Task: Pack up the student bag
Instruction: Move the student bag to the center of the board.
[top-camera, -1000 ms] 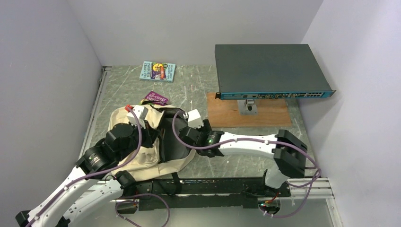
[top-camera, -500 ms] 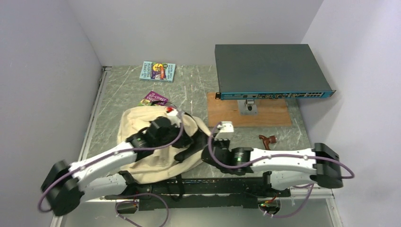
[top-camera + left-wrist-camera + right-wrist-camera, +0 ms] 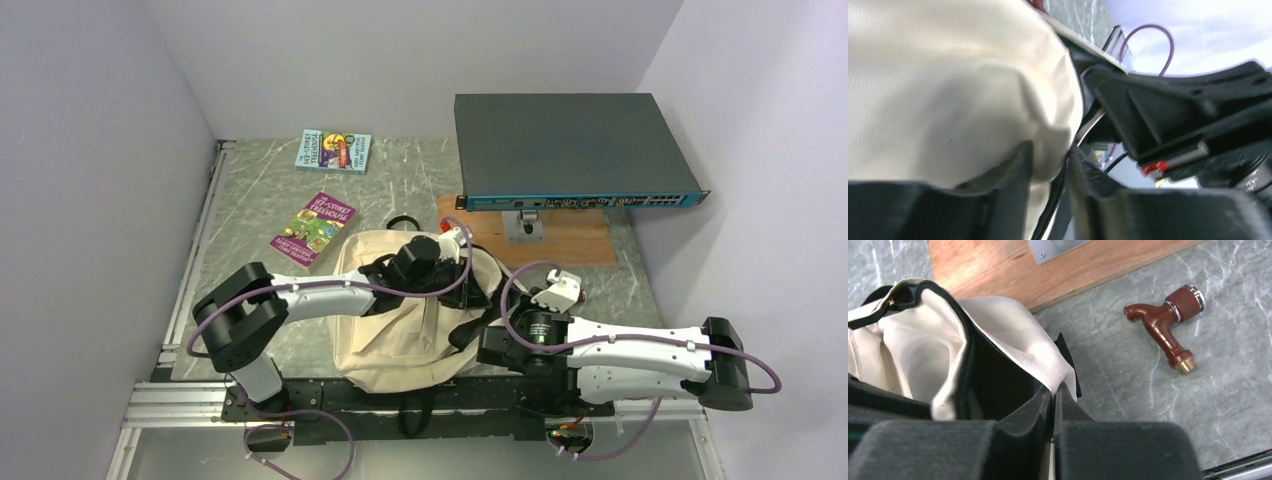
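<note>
The student bag (image 3: 405,320) lies between both arms, near the wooden board (image 3: 560,245). The right gripper (image 3: 1053,397) pinches its zipper edge; the left gripper (image 3: 1050,175), slightly parted, straddles a fabric fold.

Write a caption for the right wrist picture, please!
Right gripper pinches the cream bag beside a brown tap.

Cream student bag (image 3: 400,335) with black zipper; reddish-brown tap (image 3: 1164,325); grey marbled table (image 3: 260,205).
</note>
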